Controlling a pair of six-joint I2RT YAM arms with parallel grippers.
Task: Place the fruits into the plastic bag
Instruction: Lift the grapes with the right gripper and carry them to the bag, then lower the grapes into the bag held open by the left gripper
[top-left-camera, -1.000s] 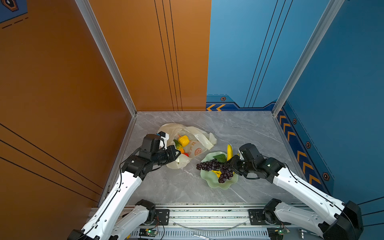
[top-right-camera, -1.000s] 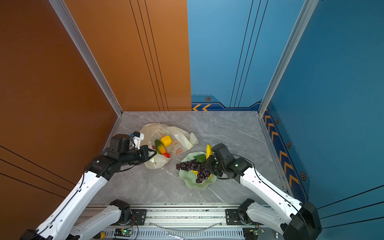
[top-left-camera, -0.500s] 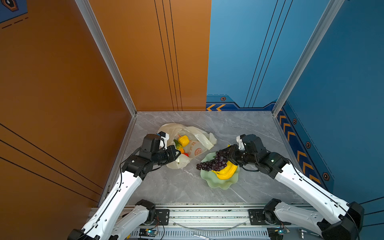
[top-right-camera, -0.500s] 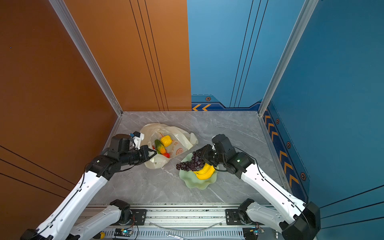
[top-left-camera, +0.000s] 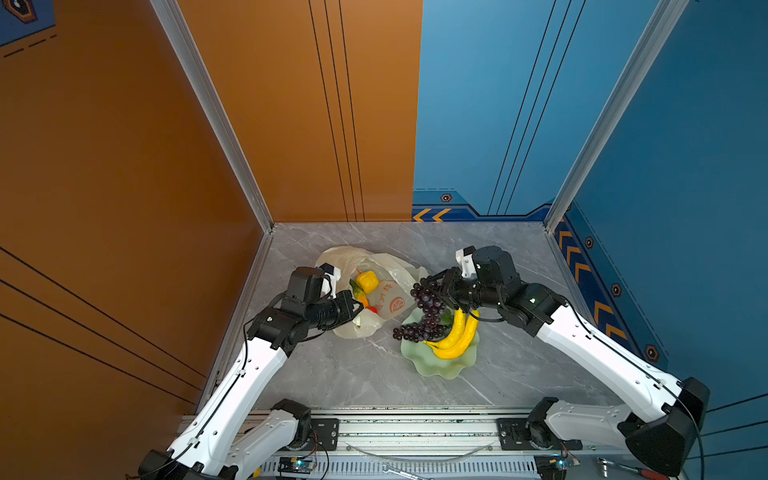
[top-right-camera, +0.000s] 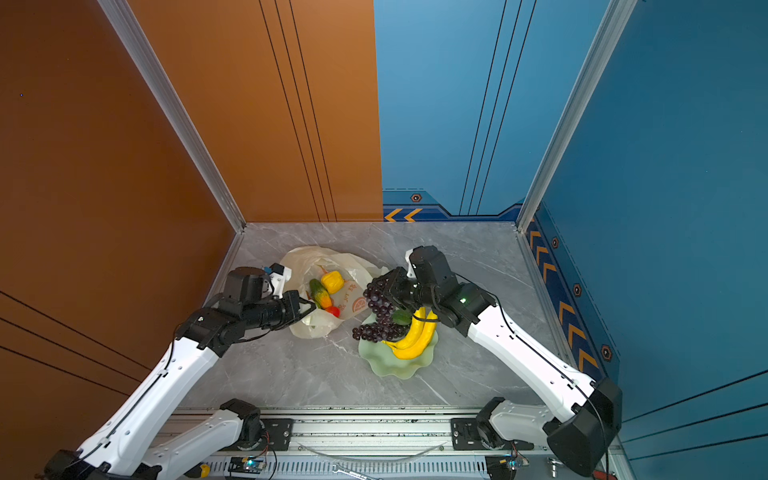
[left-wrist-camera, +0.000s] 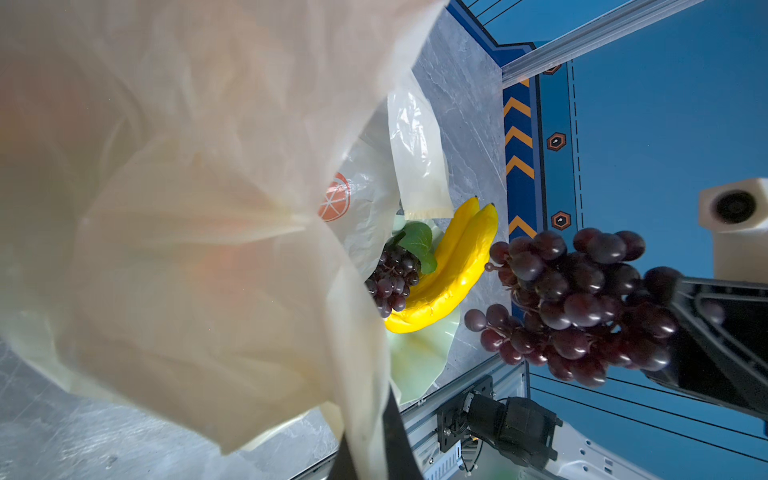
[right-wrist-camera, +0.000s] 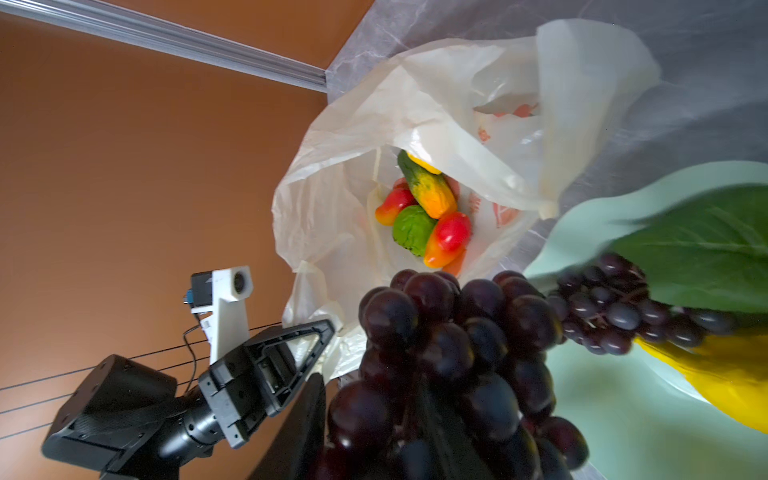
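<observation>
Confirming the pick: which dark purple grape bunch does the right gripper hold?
The raised, leafless dark purple grape bunch in the right gripper; the other, green-leafed bunch lies on the pale green wavy dish.

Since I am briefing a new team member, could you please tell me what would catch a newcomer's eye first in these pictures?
The right gripper holds a dark purple grape bunch in the air between the pale green dish and the plastic bag. The left gripper pinches the bag's rim, holding it open with bright fruits inside; yellow bananas lie on the dish.
</observation>
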